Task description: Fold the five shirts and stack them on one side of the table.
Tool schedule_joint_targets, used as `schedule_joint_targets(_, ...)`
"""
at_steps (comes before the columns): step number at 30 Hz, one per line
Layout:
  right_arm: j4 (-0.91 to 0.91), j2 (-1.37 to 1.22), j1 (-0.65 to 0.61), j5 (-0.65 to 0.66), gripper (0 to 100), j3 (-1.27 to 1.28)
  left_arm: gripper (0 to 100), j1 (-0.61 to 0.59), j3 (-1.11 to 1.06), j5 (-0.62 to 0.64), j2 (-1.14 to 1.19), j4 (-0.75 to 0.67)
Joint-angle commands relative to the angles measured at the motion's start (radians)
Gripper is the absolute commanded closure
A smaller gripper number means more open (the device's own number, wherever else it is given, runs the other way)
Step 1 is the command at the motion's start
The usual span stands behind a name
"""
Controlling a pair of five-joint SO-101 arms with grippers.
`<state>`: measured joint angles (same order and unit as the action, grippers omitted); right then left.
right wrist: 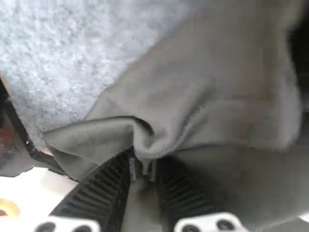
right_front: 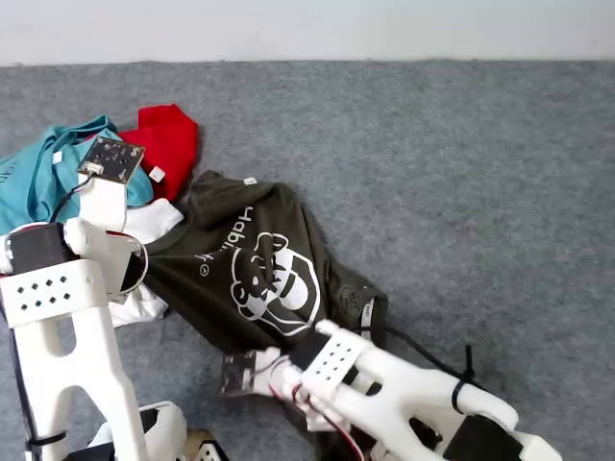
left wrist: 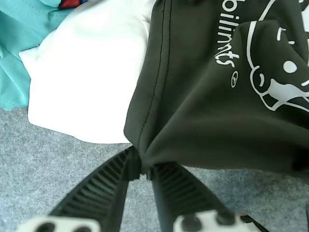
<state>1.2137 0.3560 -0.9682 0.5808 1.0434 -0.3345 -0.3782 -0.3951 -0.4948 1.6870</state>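
Grey felt bench [right_front: 461, 163], dark olive shirt [right_front: 250, 269] lying from left gripper [left wrist: 142, 166] to right gripper [right wrist: 143, 166], white shirt [right_front: 154, 219] just beside left gripper, teal shirt [right_front: 38, 173] and red shirt [right_front: 168, 139] beyond it

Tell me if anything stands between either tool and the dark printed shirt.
Nothing visible does. The left tool is shut on a hem of the dark shirt, and the right tool is shut on another fold of it. A white shirt lies beside the left grip, not between.
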Motion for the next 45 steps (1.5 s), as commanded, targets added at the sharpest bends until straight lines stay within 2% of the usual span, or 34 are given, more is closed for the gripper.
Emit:
schedule_joint_targets(1,0.045,0.004,0.128,0.002,99.0,-0.104,99,-0.003,0.002,-0.009,-0.028,-0.006)
schedule_joint_targets(5,0.143,0.004,0.289,0.002,99.0,-0.292,99,-0.003,0.002,-0.009,-0.028,-0.006)
schedule_joint_targets(10,0.162,0.004,0.467,0.002,99.0,-0.514,99,-0.003,0.002,-0.009,-0.028,-0.006)
schedule_joint_targets(18,0.163,0.005,0.680,-0.005,99.0,-0.829,99,-0.003,-0.005,-0.009,-0.028,-0.006)
schedule_joint_targets(23,0.163,0.005,0.799,-0.003,99.0,-0.911,99,-0.003,-0.036,-0.011,-0.029,-0.012)
schedule_joint_targets(28,0.197,0.015,0.834,-0.006,99.0,-0.933,99,-0.003,-0.036,-0.011,-0.028,-0.012)
schedule_joint_targets(32,0.346,0.030,0.843,0.034,99.0,-0.907,99,-0.003,-0.039,-0.011,-0.031,-0.012)
schedule_joint_targets(34,0.372,0.027,0.906,0.063,99.0,-0.847,99,-0.003,-0.039,-0.011,-0.032,-0.012)
schedule_joint_targets(40,0.142,0.019,1.136,0.069,99.0,-0.594,99,-0.003,-0.039,-0.011,-0.031,-0.012)
schedule_joint_targets(43,0.002,0.019,1.175,0.060,99.0,-0.506,99,-0.003,-0.039,-0.011,-0.029,-0.012)
schedule_joint_targets(45,-0.099,0.019,1.171,0.005,99.0,-0.465,99,-0.003,-0.039,-0.011,-0.029,-0.012)
